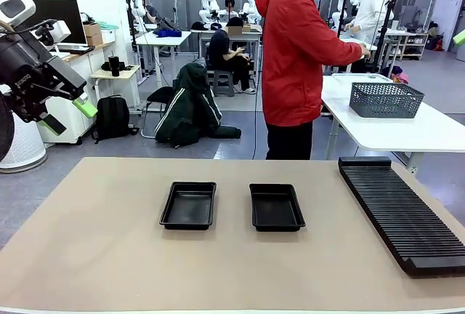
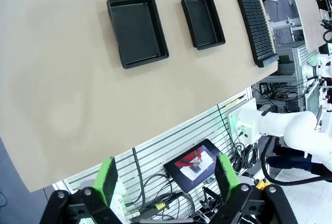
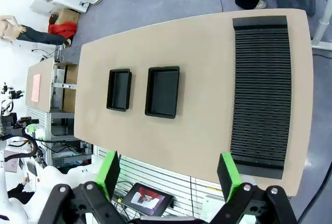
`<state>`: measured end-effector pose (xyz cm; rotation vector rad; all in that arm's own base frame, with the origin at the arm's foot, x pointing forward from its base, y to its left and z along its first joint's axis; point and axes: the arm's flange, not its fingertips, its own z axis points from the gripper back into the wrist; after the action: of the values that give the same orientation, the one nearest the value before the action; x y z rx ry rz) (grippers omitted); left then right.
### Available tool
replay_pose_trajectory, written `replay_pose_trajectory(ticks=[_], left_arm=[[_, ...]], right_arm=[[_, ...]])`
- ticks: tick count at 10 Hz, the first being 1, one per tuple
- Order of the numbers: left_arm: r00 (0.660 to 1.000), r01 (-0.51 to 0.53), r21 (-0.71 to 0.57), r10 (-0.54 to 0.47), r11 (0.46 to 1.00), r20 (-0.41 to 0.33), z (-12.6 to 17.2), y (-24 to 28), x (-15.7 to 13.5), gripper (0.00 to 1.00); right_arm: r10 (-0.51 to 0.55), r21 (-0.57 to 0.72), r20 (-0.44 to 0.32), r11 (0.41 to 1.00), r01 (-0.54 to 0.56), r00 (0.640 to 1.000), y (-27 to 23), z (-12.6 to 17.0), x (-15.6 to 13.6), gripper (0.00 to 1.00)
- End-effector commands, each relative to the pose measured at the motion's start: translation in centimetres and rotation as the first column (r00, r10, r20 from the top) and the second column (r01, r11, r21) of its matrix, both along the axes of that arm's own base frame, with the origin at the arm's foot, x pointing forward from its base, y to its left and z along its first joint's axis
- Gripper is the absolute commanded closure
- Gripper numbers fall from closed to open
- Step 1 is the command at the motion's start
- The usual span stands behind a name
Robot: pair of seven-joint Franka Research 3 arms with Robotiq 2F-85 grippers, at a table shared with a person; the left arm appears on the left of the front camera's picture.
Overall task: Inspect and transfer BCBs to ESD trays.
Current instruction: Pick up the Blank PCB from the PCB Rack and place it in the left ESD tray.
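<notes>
Two black ESD trays lie side by side mid-table, both with bare floors: the left tray (image 1: pixel 187 205) (image 2: pixel 136 30) (image 3: pixel 119 89) and the right tray (image 1: pixel 276 206) (image 2: pixel 203 21) (image 3: pixel 163 92). The BCBs are out of view. My left gripper (image 1: pixel 69 115) (image 2: pixel 167 180) hangs high off the table's left side, open, nothing between its green pads (image 2: pixel 108 180). My right gripper (image 3: pixel 168 175) is also raised high above the near edge, open and holding nothing.
A long black ribbed rack (image 1: pixel 399 212) (image 3: pixel 262 89) runs along the table's right side. A person in a red jacket (image 1: pixel 298 52) stands at the far edge, turned toward a white table with a grey mesh basket (image 1: pixel 385 99).
</notes>
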<state>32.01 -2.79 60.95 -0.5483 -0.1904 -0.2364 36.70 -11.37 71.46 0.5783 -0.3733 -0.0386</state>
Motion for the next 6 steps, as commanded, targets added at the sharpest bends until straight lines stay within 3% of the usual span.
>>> replay_pose_trajectory(ticks=[1,2,6], left_arm=[[1.000,0.000,0.000,0.000,1.000,0.000,0.0,0.0,0.0,0.00],[0.997,-0.081,0.027,0.082,0.996,-0.012,-0.6,0.3,-0.9,0.00],[0.983,-0.185,0.058,0.184,0.981,0.029,2.8,0.0,-3.6,0.00]], right_arm=[[0.004,0.000,-0.001,1.000,-0.004,1.000,-0.1,-0.1,0.0,0.00],[0.004,0.000,-0.001,1.000,-0.004,1.000,-0.1,-0.1,0.0,0.00],[0.004,0.000,-0.001,1.000,-0.004,1.000,-0.1,-0.1,0.0,0.00]])
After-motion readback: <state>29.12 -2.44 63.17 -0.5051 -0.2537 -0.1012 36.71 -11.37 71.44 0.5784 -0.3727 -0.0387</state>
